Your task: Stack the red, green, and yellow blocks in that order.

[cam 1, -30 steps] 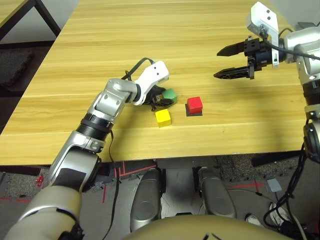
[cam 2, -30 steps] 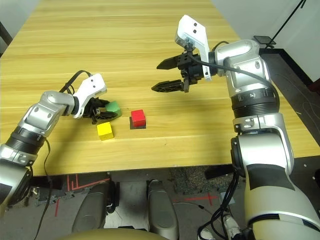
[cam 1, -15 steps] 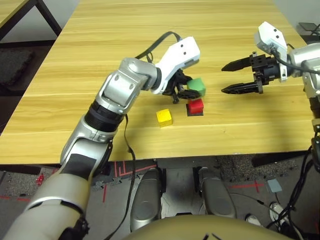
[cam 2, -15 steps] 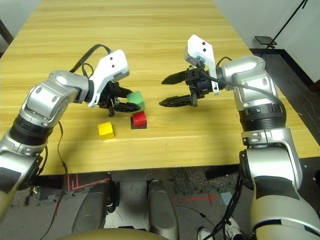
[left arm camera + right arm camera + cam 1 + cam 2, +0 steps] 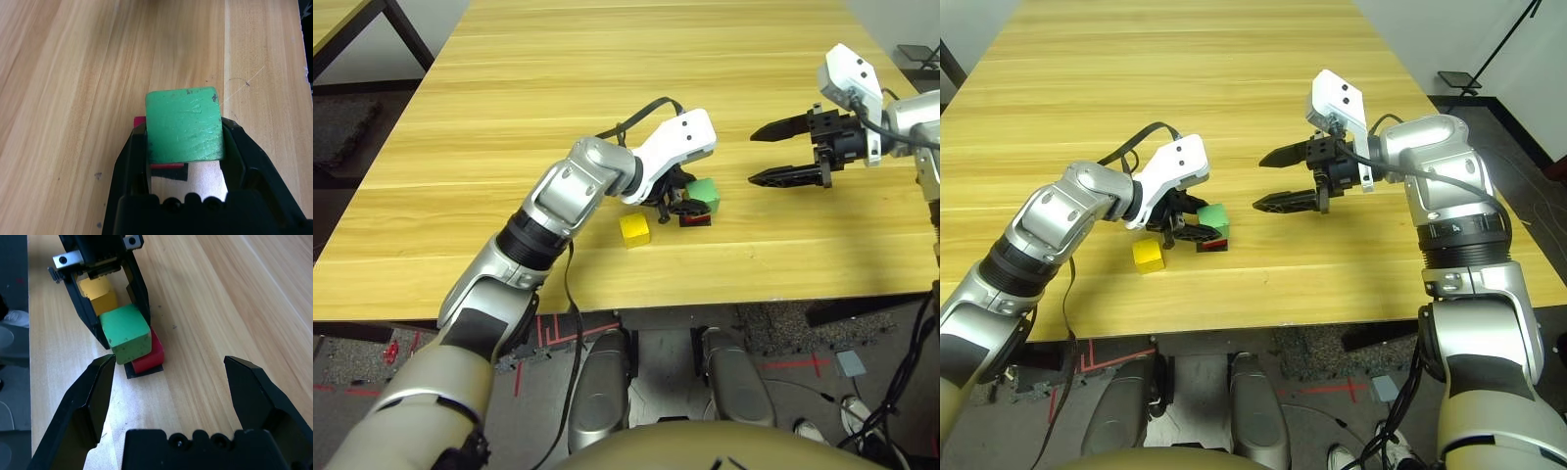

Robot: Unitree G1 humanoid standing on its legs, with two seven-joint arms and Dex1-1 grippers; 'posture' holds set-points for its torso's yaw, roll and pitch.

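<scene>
Right wrist view: left claw (image 5: 122, 308) clenching green block (image 5: 125, 332), lowered onto red block (image 5: 150, 355); right claw (image 5: 168, 391) spread.

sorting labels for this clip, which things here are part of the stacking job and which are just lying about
Part of the job:
- green block, held in the left claw over the red one
- red block, on the black patch
- yellow block, on the table

Just there:
- flat black square patch under the red block
- wooden table
- right claw, open, holding nothing
</scene>
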